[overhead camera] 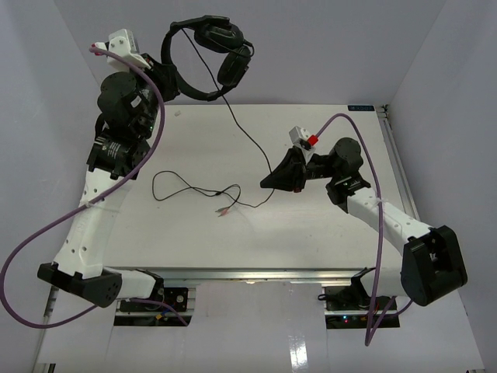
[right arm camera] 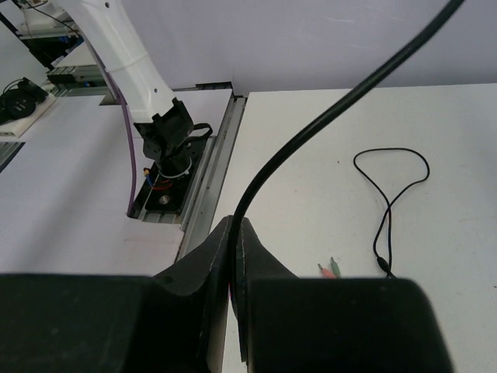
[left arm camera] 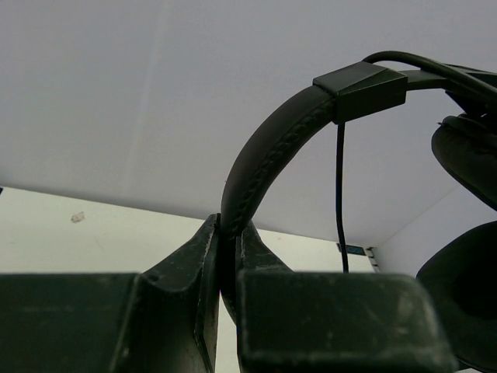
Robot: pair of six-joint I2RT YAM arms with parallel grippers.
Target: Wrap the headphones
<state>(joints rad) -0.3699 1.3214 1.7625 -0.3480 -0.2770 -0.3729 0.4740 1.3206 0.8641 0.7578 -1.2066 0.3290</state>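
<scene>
Wrapping barely begun: headphones (overhead camera: 231,68) held aloft past far edge of counter (overhead camera: 334,225), 11 o'clock, cable (overhead camera: 247,138) hanging down toward 5 o'clock. Left jaws pressed tight on headband (left arm camera: 268,151). Right jaws, mid-counter toward 3 o'clock, pinched shut on cable mid-length. Slack loops and coloured plugs (overhead camera: 224,210) lie loose at 9 o'clock of them. Next move likely calls for right arm (overhead camera: 388,221) to carry cable up and wind it round headband, taut but without tugging set free.
</scene>
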